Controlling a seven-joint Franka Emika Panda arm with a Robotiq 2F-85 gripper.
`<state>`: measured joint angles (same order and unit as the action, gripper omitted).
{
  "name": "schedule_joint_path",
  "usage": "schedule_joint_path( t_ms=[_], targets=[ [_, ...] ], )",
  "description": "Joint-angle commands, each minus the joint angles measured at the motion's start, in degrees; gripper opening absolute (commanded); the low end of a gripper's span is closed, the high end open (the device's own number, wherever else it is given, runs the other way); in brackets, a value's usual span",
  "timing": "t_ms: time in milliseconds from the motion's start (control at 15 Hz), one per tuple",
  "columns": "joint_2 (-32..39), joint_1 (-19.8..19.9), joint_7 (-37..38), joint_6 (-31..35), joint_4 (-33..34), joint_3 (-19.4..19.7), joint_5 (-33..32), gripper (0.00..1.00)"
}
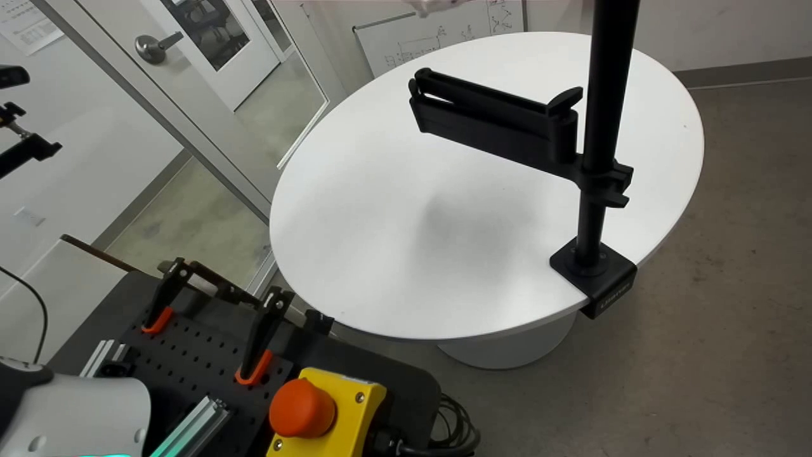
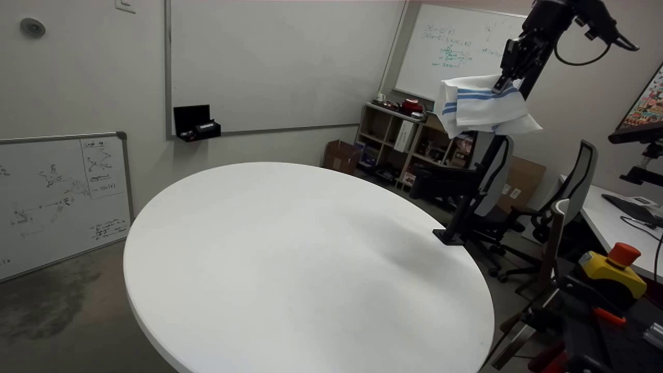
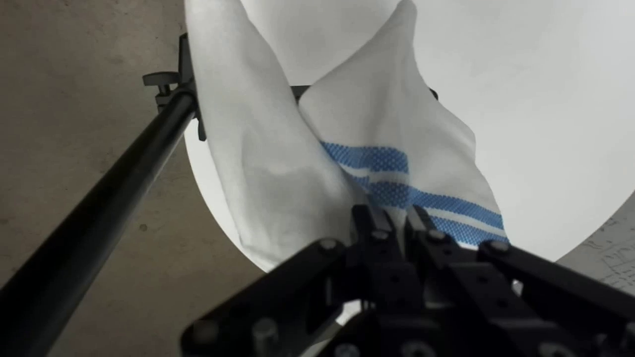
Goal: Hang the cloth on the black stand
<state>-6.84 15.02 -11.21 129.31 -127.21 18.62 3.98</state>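
I have the jaws pinching a white dish towel (image 2: 484,111) with woven blue stripes; it hangs in limp folds above the slim double-barred arm (image 1: 488,132) of the black tubular stand (image 1: 600,139), which I see clamped to the rim of the smooth round white worktop (image 2: 300,259).

The gripper (image 3: 390,221) pinches the white cloth (image 3: 382,94) between its fingertips (image 3: 366,220). Ahead of them it spreads in loose folds, the blue stripes (image 3: 389,193) lying just beyond the tips and running off to their right. Left of the fingers slants the black stand (image 3: 115,193). Past and below the fingers lies the white table (image 3: 545,109), brownish floor (image 3: 163,277) to their left.
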Motion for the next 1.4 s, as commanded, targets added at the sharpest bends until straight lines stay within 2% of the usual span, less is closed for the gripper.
schedule_joint_path(
  t_ms=[0,400,933,1067,1133,1200,1333],
  targets=[
    [4.60,0.32,0.83,6.62,-0.75,-0.28,1.35,0.02],
    [10.18,0.18,1.92,12.70,-3.02,-1.88,0.58,0.02],
    [13.78,-0.37,2.29,14.39,-5.81,-4.09,-1.15,0.02],
    [14.23,-0.37,2.19,14.27,-6.32,-4.39,-1.26,0.23],
    [14.42,-0.34,2.12,14.19,-6.46,-4.50,-1.27,0.29],
    [14.54,-0.31,2.15,14.19,-6.75,-4.59,-1.22,0.48],
    [14.77,-0.31,2.21,14.03,-7.02,-4.66,-1.41,0.61]
  ],
)
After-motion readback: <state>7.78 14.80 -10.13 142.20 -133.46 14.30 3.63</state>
